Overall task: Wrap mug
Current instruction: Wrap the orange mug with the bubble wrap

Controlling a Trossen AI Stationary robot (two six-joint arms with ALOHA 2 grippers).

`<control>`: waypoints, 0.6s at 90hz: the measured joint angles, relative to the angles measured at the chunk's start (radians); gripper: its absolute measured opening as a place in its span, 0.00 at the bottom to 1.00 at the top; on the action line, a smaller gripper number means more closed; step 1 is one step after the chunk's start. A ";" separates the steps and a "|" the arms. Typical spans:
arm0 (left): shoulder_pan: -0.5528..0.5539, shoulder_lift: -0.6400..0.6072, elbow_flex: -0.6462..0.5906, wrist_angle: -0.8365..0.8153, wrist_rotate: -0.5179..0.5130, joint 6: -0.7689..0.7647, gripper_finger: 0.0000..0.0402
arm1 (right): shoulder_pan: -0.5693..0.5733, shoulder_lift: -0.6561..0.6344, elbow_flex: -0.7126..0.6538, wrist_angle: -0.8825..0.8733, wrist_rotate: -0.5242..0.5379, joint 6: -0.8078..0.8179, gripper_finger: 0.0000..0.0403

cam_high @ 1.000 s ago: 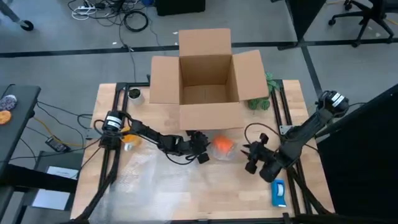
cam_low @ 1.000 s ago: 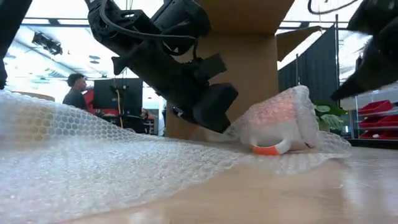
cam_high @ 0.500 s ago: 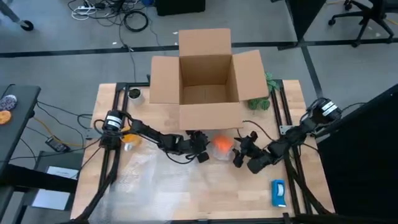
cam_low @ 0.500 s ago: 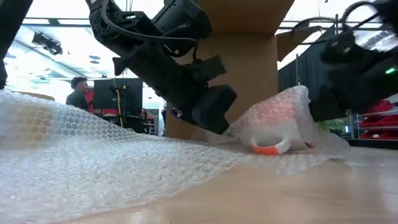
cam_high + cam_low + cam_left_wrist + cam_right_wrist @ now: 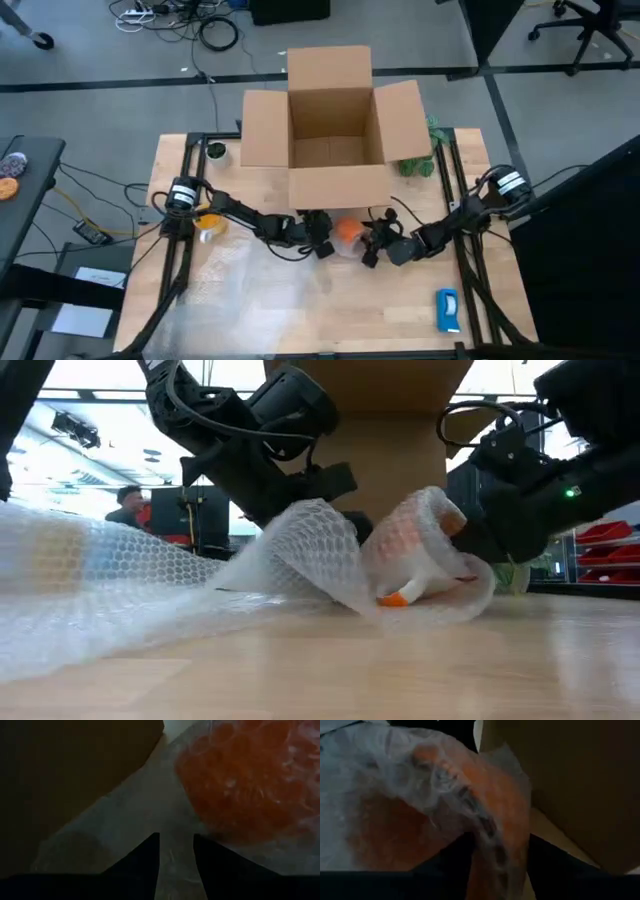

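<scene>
right gripper (image 5: pixel 368 243) now at mug (image 5: pixel 347 233), box (image 5: pixel 333 125) behind

Two dark jointed arms, looped black cables, white-ringed base joints, a small green light.

The wooden desk (image 5: pixel 300 310) carried an open cardboard box (image 5: pixel 335 135) at its far edge, bubble wrap (image 5: pixel 235 290) spread across the near left, and a flat blue-and-white object (image 5: pixel 447 309) near its right corner.
</scene>
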 joint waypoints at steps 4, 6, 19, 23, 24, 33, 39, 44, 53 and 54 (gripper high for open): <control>-0.001 0.000 -0.006 0.003 0.003 -0.003 0.27 | 0.000 0.000 0.010 0.000 0.006 -0.030 0.22; -0.001 0.000 -0.009 0.004 0.005 -0.004 0.27 | -0.001 -0.001 0.015 0.000 0.008 -0.044 0.19; -0.002 0.000 -0.022 0.004 0.009 -0.003 0.27 | 0.001 -0.041 0.046 -0.038 -0.004 -0.121 0.03; -0.002 -0.002 -0.021 -0.015 0.008 0.006 0.27 | 0.006 -0.060 0.055 -0.076 -0.005 -0.136 0.03; -0.002 -0.003 -0.021 -0.021 0.008 0.011 0.27 | 0.007 -0.066 0.057 -0.088 -0.007 -0.138 0.03; -0.007 -0.013 -0.021 -0.065 0.008 0.040 0.27 | 0.022 -0.129 0.087 -0.231 -0.021 -0.159 0.03; -0.017 -0.032 -0.021 -0.098 0.005 0.065 0.27 | 0.035 -0.177 0.116 -0.371 -0.030 -0.159 0.02; -0.026 -0.052 -0.021 -0.123 0.003 0.082 0.27 | 0.046 -0.215 0.149 -0.484 -0.035 -0.159 0.01; -0.040 -0.095 -0.021 -0.171 -0.005 0.103 0.27 | 0.059 -0.271 0.221 -0.667 -0.032 -0.162 0.01; -0.041 -0.101 -0.021 -0.175 -0.006 0.103 0.27 | 0.060 -0.275 0.229 -0.685 -0.030 -0.165 0.01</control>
